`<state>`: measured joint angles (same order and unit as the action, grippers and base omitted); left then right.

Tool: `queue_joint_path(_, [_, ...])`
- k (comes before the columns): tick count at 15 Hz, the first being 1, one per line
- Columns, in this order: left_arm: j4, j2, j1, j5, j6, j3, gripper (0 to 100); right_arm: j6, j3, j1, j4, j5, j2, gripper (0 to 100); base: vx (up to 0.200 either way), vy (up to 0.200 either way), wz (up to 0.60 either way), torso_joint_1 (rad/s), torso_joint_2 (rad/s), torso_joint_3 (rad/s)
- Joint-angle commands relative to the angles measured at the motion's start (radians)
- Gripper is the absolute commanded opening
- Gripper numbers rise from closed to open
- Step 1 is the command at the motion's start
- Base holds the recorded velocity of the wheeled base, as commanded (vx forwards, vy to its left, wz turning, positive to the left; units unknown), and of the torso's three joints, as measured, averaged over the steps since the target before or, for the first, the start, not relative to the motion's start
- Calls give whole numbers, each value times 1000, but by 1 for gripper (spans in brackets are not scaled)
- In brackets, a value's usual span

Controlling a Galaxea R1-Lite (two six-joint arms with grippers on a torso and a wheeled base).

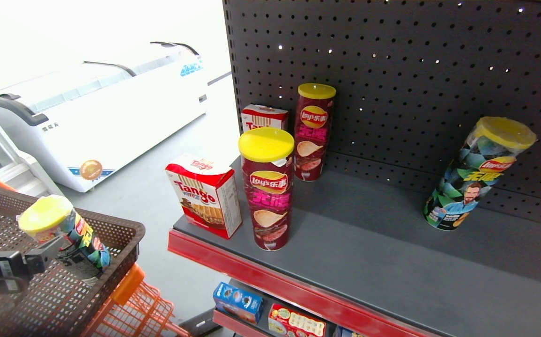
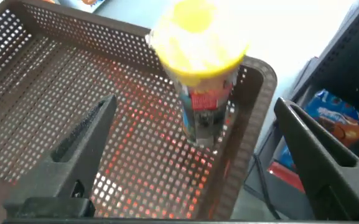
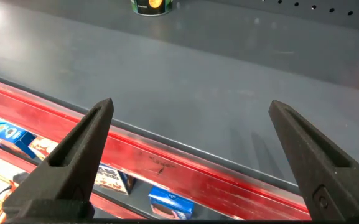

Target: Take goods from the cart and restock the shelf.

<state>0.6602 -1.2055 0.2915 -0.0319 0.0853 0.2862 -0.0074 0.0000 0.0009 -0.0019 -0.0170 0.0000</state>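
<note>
The left gripper is spread wide open over the brown perforated plastic cart basket and isn't clamping anything. The yellow-lidded chip can with the teal and multicolour label stands a bit tilted inside that basket, near the corner closest to the shelf. In the left wrist view the can shows between the two black fingers, but it's further off than their tips. In the head view one finger looks to be right beside the can; can't tell if it touches. The basket rides on an orange wire cart frame.

The right gripper is open too, with nothing in it. It hangs above the front part of the dark grey shelf board, near the red front edge.

At the left end of the shelf there are two upright maroon chip cans with yellow lids. The front maroon can is near the edge, and the back maroon can is by the black pegboard back panel. Just left of each sits a red and white wafer box: the front wafer box at the shelf's corner, the back wafer box behind it. Well apart on the right, a green-and-teal chip can with a yellow lid leans tilted against the pegboard.

The lower shelf has a small blue box and a red box. A white chest freezer stands beyond the cart.
</note>
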Motion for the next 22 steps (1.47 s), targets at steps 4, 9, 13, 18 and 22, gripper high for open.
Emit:
queue_joint_path(4, [387, -376, -12, 1, -12, -104, 100, 0, 0, 1, -1, 0, 0, 100, 0, 0, 0, 0, 0, 0])
queue_joint_path(9, [647, -580, -14, 7, -2, -82, 100, 0, 0, 1, -1, 0, 0, 100, 0, 0, 0, 0, 0, 0])
queue_joint_path(13, [665, -658, -11, 9, -2, -22, 100, 0, 0, 1, -1, 0, 0, 100, 0, 0, 0, 0, 0, 0])
queue_joint_path(18, [667, -707, -17, 10, -2, 34, 100, 0, 0, 1, -1, 0, 0, 100, 0, 0, 0, 0, 0, 0])
queue_joint_path(22, [662, -713, -18, 9, -4, 88, 0, 0, 0, 1, -1, 0, 0, 100, 0, 0, 0, 0, 0, 0])
